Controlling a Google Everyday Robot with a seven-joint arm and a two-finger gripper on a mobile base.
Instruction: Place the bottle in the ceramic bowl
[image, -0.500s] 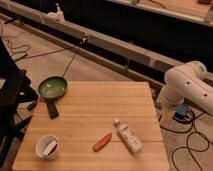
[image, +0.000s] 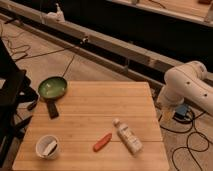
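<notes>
The bottle (image: 128, 136) is seen lying flat at the table's (image: 100, 107) 5 o'clock, cap toward 11 o'clock, well apart from the ceramic bowl (image: 52, 88) at the lower left. An orange stick (image: 102, 142) lies just beside the bottle. The gripper (image: 168, 109) is held off the table's 3 o'clock edge; its state cannot be told.

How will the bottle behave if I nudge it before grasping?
The bottle lies on its side on the table, so it will probably roll if pushed across its length. It looks slim and smooth, so it is likely light and a bit slippery. The tool sits beyond the table's edge at the picture's right, apart from it.
</notes>
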